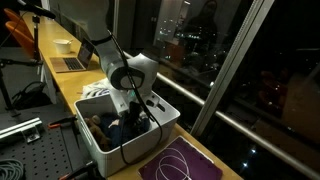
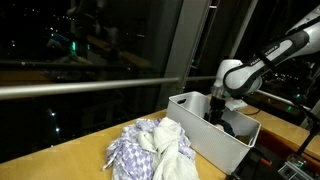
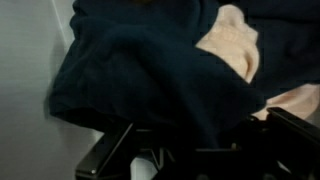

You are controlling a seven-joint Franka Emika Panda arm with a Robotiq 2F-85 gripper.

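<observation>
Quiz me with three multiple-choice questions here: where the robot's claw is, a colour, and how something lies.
1. Where is the gripper? A over the laptop; B down in the white bin; C on the floor.
2. What colour is the garment filling the wrist view? A red; B yellow; C dark blue.
3. How does the checked cloth beside the bin lie? A crumpled in a heap; B folded flat; C hung on a rail.
Answers: 1 B, it reaches down between the walls; 2 C, navy folds; 3 A, it bunches unevenly.
</observation>
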